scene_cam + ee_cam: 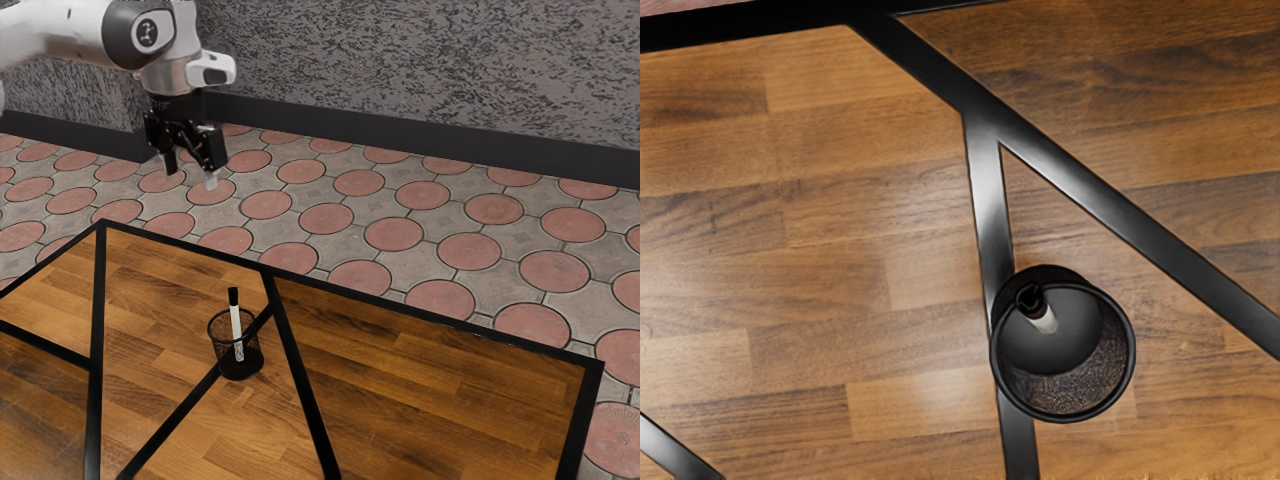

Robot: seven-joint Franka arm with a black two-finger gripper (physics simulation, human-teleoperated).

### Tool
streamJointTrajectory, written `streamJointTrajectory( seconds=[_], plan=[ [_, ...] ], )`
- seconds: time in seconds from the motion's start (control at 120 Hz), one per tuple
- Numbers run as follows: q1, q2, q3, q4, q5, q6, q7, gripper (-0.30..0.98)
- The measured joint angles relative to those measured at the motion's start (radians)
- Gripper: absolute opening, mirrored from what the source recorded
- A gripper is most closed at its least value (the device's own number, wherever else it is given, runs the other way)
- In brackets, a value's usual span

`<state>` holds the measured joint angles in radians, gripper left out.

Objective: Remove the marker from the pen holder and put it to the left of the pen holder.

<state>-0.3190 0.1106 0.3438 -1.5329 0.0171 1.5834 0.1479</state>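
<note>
High at the exterior view's far left, the black two-finger gripper (191, 177), fingers (171, 163) apart, should centre over the white, black-capped marker (236, 320) leaning inside the round black mesh pen holder (1080, 385), match its tilt, pinch the cap (233, 297) and lift steadily.

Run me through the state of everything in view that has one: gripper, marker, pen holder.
Gripper: open, holding nothing, raised above table height.
Marker: in the pen holder, near upright with a slight lean, black end up and poking above the rim.
Pen holder: upright on the table, open-topped, marker inside.
</note>
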Motion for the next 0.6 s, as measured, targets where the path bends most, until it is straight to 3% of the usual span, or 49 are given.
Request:
streamJointTrajectory(
  seconds=[0.108,0.292,0.6],
  plan=[
    [-0.002,-0.037,0.011,-0.059,-0.002,0.034,0.009,0.67],
    [0.009,0.076,0.022,-0.155,-0.043,0.160,-0.004,0.67],
    [0.024,0.294,0.018,-0.177,-0.249,0.271,-0.065,0.66]
  ],
)
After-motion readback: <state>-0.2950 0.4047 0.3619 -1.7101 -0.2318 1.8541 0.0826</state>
